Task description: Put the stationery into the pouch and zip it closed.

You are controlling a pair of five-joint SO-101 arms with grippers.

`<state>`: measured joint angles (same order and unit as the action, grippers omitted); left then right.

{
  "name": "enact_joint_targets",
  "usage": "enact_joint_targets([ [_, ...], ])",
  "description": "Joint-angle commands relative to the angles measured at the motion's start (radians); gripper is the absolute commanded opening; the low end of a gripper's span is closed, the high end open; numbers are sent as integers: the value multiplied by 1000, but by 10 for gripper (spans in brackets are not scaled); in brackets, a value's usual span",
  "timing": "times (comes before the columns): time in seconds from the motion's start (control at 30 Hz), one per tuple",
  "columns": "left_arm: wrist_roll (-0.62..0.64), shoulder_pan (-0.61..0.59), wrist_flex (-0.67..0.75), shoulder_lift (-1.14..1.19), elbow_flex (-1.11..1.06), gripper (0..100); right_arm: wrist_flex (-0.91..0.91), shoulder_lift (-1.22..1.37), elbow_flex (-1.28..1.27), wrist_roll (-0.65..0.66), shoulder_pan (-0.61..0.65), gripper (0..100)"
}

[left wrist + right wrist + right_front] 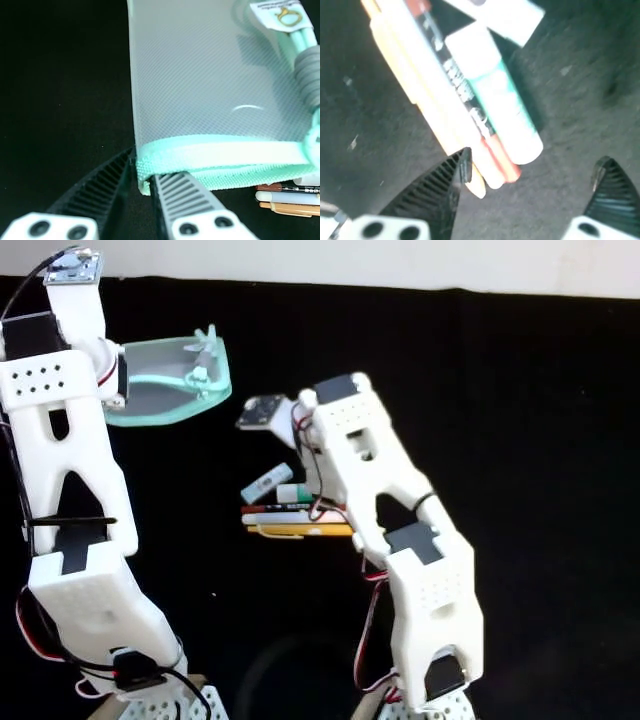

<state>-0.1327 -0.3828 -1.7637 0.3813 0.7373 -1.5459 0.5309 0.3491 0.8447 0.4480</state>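
One translucent mint pouch [170, 385] has its corner pinched between the left gripper's [142, 172] fingers. Three pens and markers [290, 512], a glue stick and an eraser lie bundled outside it on the black tabletop [520, 390], beneath the right gripper [535, 162], whose fingers are spread wide.

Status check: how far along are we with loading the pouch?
Done: the left gripper is shut on the pouch at its edge. In hand: the right gripper hangs open over the stationery pile. Left: every piece lies on the table, so picking, loading and zipping remain.
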Motion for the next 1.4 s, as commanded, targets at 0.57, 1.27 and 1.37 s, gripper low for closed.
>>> enact_joint_targets([
  [0.57, 5, -42, -5, 2, 13, 6, 186, 33, -2, 135, 93, 372],
  [1.27, 5, -42, -6, 2, 12, 6, 262, 145, 7, 129, 125, 3],
  [1.37, 5, -42, -6, 2, -21, 6, 259, 142, 5, 124, 124, 8],
])
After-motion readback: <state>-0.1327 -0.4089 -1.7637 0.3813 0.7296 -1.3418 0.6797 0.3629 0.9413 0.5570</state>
